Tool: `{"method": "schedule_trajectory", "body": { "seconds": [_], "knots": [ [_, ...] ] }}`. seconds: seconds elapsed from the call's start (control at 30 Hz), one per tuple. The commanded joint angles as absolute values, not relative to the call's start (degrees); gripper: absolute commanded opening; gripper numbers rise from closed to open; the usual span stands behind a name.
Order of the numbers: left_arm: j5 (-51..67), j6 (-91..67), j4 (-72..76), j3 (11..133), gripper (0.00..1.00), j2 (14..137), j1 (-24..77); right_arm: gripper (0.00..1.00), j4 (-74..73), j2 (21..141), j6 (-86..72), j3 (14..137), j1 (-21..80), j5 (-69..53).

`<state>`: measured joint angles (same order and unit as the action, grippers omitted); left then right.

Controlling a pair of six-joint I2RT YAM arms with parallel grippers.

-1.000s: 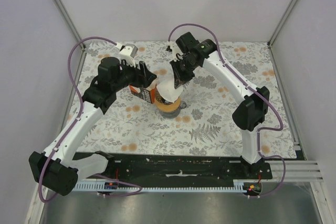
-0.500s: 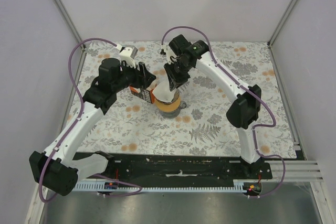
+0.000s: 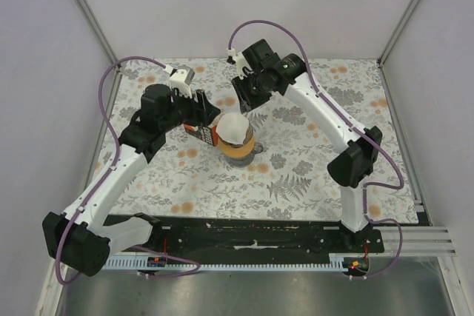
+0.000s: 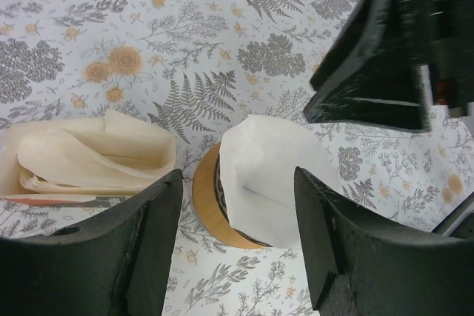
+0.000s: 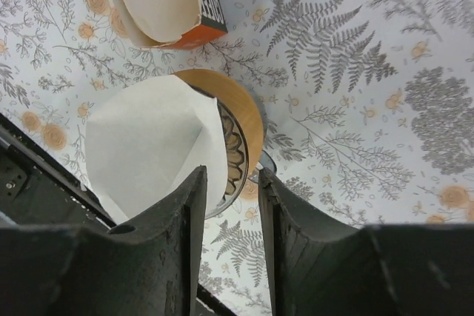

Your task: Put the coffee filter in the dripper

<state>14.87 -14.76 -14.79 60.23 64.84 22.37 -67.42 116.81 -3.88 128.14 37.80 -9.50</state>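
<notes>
The white coffee filter [image 3: 235, 126] stands in the dripper [image 3: 241, 149], near the middle of the flowered bench [image 3: 311, 168]. Its paper rises well above the rim. The right jaws are spread with nothing between them. They are above the dripper, at its 12 o'clock, and apart from the paper. The left jaws are also spread wide and empty. They are at about 11 o'clock of the dripper, by the orange carton [image 3: 201, 133], which lies just beside it.
</notes>
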Motion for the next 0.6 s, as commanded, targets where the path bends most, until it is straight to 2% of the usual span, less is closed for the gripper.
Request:
{"method": "schedule_trajectory", "body": {
  "seconds": [0.0, 0.13, 0.23, 0.3, 0.57],
  "knots": [
    [14.59, -19.68, -11.52, 57.75, 0.67, 64.07, 22.33, 0.39, -55.66, 106.19, 1.75, 120.53, 41.21, -3.87],
    [14.33, -21.53, -10.2, 55.99, 0.64, 64.51, 22.41, 0.21, -51.94, 105.11, 1.76, 115.32, 43.94, -7.02],
    [13.8, -21.71, -9.32, 55.28, 0.59, 65.04, 22.32, 0.06, -54.39, 108.79, 0.09, 115.83, 44.65, -7.56],
    [14.32, -21.8, -8.53, 54.76, 0.58, 65.21, 22.33, 0.0, -56.24, 111.34, -2.19, 116.28, 44.56, -7.47],
    [12.83, -21.8, -5.81, 52.04, 0.55, 65.83, 22.41, 0.0, -56.16, 116.1, -5.1, 114.26, 44.74, -6.51]
  ]
}}
